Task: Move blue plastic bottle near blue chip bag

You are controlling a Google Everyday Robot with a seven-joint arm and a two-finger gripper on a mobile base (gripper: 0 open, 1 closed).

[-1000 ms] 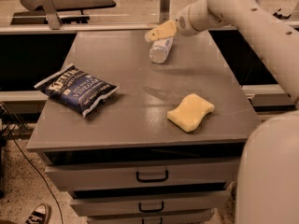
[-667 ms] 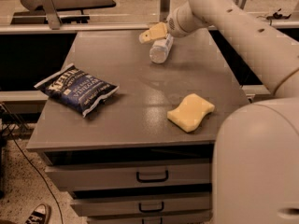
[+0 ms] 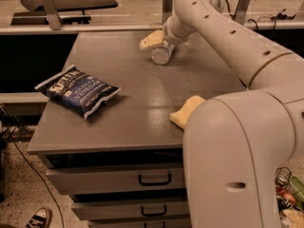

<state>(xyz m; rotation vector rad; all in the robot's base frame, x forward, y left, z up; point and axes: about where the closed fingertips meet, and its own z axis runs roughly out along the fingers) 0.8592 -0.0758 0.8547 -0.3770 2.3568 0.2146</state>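
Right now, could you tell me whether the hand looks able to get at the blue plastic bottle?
Probably yes. The hand is right at the blue plastic bottle, by the far edge of the table, with nothing between them. The blue chip bag and yellow sponge lie well away.

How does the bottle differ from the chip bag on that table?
The bottle is small, pale and rounded, at the gripper on the far side of the table; the chip bag is wider, dark blue and flat, near the left front edge.

Cream, hole-dotted arm [image 3: 228,37] bears a tan claw [image 3: 162,43] at its tip.
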